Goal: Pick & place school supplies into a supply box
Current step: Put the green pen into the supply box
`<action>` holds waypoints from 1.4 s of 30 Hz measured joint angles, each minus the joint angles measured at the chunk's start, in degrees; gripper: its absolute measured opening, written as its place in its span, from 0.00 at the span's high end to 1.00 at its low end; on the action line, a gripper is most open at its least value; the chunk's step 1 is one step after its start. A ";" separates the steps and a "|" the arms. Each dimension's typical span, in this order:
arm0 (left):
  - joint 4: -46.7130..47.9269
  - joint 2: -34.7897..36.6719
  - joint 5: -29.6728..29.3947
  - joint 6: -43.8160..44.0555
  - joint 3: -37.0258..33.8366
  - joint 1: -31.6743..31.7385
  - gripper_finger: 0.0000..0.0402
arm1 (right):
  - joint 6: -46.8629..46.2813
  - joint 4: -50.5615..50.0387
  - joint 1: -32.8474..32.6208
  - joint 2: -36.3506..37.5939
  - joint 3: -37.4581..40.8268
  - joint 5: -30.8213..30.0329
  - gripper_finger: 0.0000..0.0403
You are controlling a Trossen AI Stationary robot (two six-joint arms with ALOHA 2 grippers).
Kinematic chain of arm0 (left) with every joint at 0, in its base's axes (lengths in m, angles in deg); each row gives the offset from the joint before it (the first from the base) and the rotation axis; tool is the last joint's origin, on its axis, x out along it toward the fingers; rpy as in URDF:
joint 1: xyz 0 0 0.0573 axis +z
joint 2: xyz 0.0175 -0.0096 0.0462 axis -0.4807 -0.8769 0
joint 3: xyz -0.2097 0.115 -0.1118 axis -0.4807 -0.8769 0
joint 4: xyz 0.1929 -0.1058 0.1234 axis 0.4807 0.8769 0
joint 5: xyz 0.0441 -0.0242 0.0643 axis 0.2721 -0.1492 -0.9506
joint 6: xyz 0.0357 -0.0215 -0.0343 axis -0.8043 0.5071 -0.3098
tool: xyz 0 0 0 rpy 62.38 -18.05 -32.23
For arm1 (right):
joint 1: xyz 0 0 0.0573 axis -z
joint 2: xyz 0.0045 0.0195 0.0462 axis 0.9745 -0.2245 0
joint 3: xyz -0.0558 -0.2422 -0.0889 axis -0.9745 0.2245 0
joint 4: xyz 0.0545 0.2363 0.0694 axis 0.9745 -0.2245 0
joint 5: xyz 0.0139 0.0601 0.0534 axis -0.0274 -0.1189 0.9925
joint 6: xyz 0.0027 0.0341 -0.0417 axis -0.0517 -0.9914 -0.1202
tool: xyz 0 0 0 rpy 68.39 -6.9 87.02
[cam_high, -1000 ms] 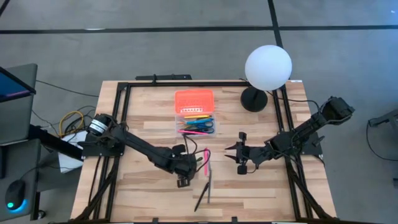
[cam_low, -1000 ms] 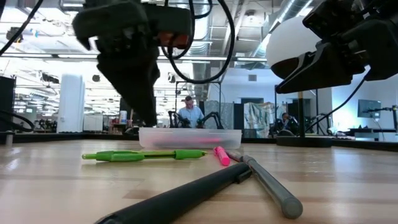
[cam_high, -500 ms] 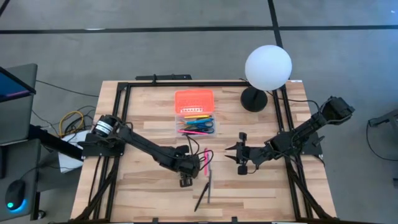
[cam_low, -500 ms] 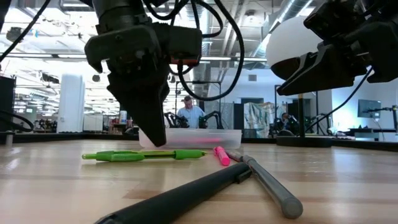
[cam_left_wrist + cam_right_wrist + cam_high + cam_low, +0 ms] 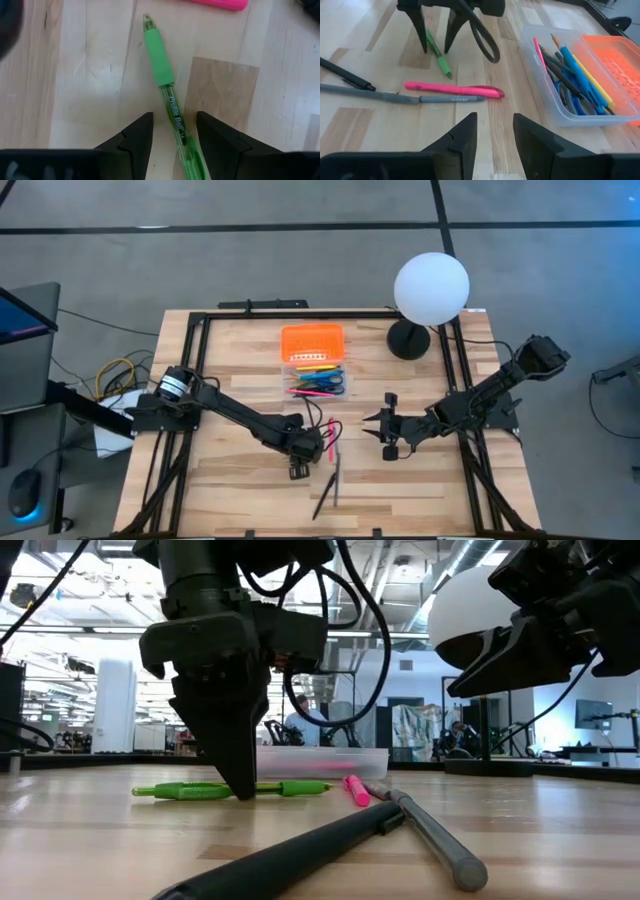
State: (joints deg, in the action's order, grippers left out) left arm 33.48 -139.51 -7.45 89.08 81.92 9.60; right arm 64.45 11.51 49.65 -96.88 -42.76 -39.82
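A green pen (image 5: 161, 62) lies flat on the wooden table, left of the pink marker (image 5: 331, 442). My left gripper (image 5: 174, 120) is open and points steeply down over it, one finger on each side of the clear barrel, fingertips close to the table (image 5: 240, 790); I cannot tell whether they touch it. The supply box (image 5: 313, 380), a clear case with its orange lid (image 5: 312, 340) lying open behind it, holds several pens and blue-handled scissors. My right gripper (image 5: 385, 438) waits open above the table's right half, with nothing between its fingers.
A grey pen (image 5: 395, 96) and a black pen (image 5: 345, 72) lie near the front edge, right beside the pink marker (image 5: 452, 90). A white globe lamp (image 5: 430, 288) on a black base stands at the far right. A black frame runs around the table.
My left gripper has come down toward the green pen, and its open fingers now straddle the pen near the tabletop. The pens have not moved.
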 joint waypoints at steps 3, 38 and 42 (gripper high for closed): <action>1.64 -0.12 0.04 0.52 0.04 0.00 0.63 | 0.01 0.02 0.00 0.00 0.01 -0.01 0.70; 10.99 -0.15 1.82 -10.05 0.08 1.33 0.92 | -0.47 -0.57 0.02 0.00 0.05 -0.06 0.70; 11.27 -0.17 1.35 -10.58 0.42 1.09 0.93 | -0.47 -0.66 0.02 0.00 0.05 -0.06 0.70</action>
State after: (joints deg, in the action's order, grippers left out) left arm 44.75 -139.68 -6.10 78.51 82.35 10.69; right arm 63.98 10.85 49.67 -96.88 -42.71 -39.87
